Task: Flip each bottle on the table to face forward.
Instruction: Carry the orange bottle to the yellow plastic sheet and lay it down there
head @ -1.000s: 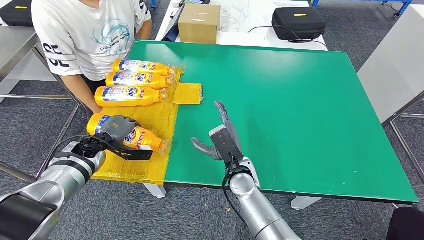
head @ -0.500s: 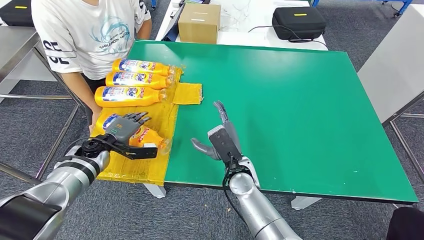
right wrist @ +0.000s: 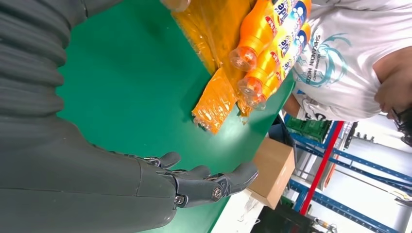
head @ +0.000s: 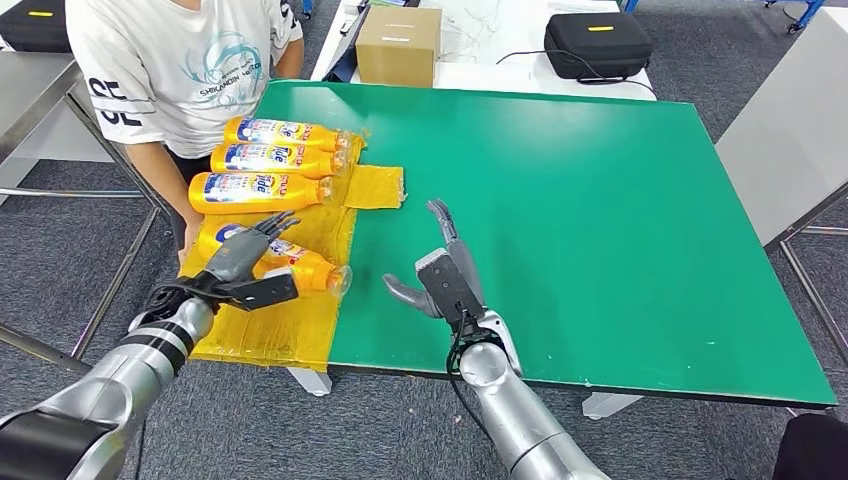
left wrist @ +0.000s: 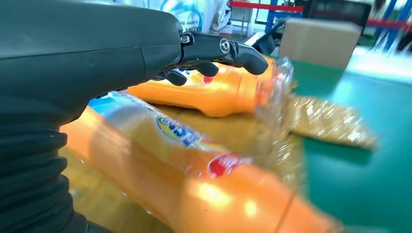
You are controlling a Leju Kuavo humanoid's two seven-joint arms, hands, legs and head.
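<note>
Head view: four orange bottles lie on their sides on a yellow plastic sheet [head: 300, 320] at about 9 o'clock on the green tabletop [head: 600, 220], caps pointing toward 3 o'clock. Three sit side by side at the far end, labels up: the far bottle [head: 285, 132], the second bottle [head: 280, 158] and the third bottle [head: 262, 190]. The near bottle [head: 300, 262] lies apart from them toward 7 o'clock, slightly askew, its label also showing. The left robot hand [head: 250, 265] hovers over its base end, fingers spread and straight, holding nothing; whether the palm touches the bottle I cannot tell. That open pose suits rolling a bottle rather than lifting it. The right robot hand [head: 445, 275] hovers near 6 o'clock over bare green, fingers apart and empty, well clear of the bottles, likely parked out of the way. A person [head: 180, 60] in a white T-shirt stands at 10 o'clock, just beside the bottles. A cardboard box [head: 398, 45] and a black case [head: 597, 45] sit on a white table beyond 12 o'clock.

Left wrist view: the left robot hand's fingers [left wrist: 218, 46] reach out straight above the near bottle [left wrist: 194, 179], which runs under the palm with its label partly turned up; a gap shows beneath the fingertips. Another bottle [left wrist: 214, 94] lies beyond.

Right wrist view: the right robot hand's fingers [right wrist: 214, 182] are extended over green, gripping nothing. Three bottle caps [right wrist: 248, 77] face this way.
</note>
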